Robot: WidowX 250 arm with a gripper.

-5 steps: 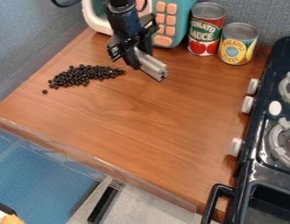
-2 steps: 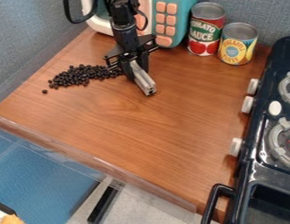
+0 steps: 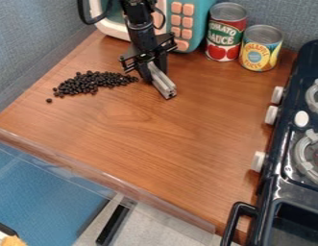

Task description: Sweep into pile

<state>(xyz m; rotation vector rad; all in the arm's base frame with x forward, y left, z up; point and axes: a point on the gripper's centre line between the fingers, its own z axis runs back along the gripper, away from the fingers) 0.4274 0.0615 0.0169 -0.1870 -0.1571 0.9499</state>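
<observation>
My gripper [image 3: 151,72] hangs over the upper middle of the wooden counter, shut on a grey ribbed bar [image 3: 162,81] that points down and to the right. Left of the gripper lies a pile of small black beans [image 3: 91,82], elongated from left to right, its right end close beside the fingers. A single bean [image 3: 49,100] rests apart at the pile's lower left. The bar's free end is on the side away from the beans. Whether the bar touches the counter I cannot tell.
Behind the arm stands a toy microwave [image 3: 193,24] with orange buttons. A tomato sauce can [image 3: 226,31] and a yellow can [image 3: 261,48] stand to its right. A black toy stove [image 3: 296,144] lines the right side; the counter's front edge [image 3: 103,178] slants below.
Over the last second my gripper and the bar came down the view and slightly left, then shifted a little back up and right. The beans look unmoved.
</observation>
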